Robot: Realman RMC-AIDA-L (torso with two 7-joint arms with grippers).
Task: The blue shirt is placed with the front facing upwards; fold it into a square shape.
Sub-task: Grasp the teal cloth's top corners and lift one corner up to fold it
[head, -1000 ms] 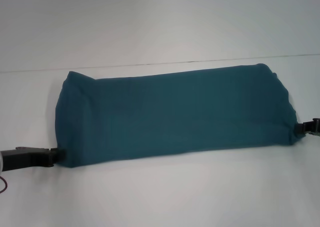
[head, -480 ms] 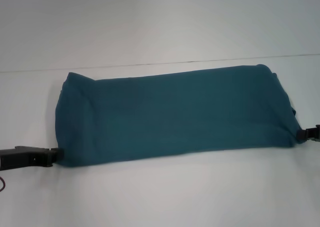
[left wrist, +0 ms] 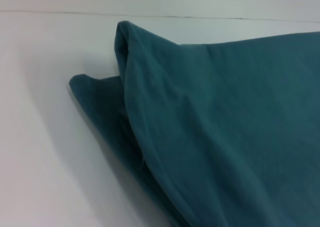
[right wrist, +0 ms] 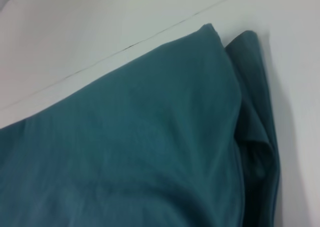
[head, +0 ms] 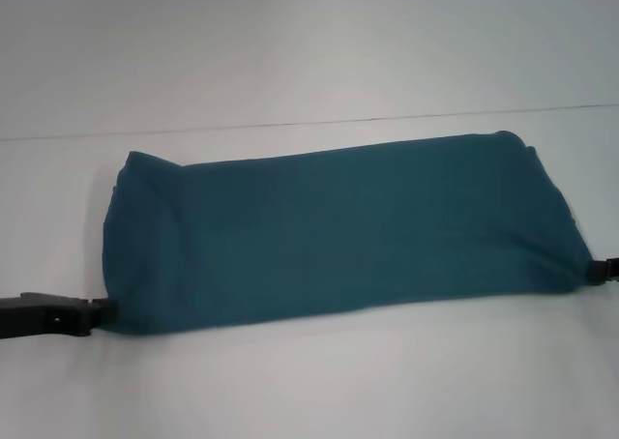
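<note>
Teal on white: still dragging the blue shirt [head: 338, 226], already doubled into a long band, across the tabletop [head: 290, 52] toward the robot's side. Pinching the near left corner with the left claw [head: 97, 313], apparently closed on the cloth, judging by the corner drawn out to a point right at the tip. Working the near right corner with the right claw [head: 602, 270], barely peeking in at the edge of the head view; most likely clamped on the cloth. Sliding both claws nearer and a little outward compared with a second ago, carrying the band's near edge along and pulling the far edge away from the thin dark line [head: 387, 120] across the tabletop. Flattening as well: losing the puffed look along the far fold and settling into a lower, wider strip. Probably finishing and smoothing the lengthwise fold with a gentle pull rather than starting anything new. Still needing, for a square, a crosswise fold of one short end over the other. Showing layered, uneven ends in both wrist views, an under-layer poking out beside the top fold, so likely calling for care over alignment then.
</note>
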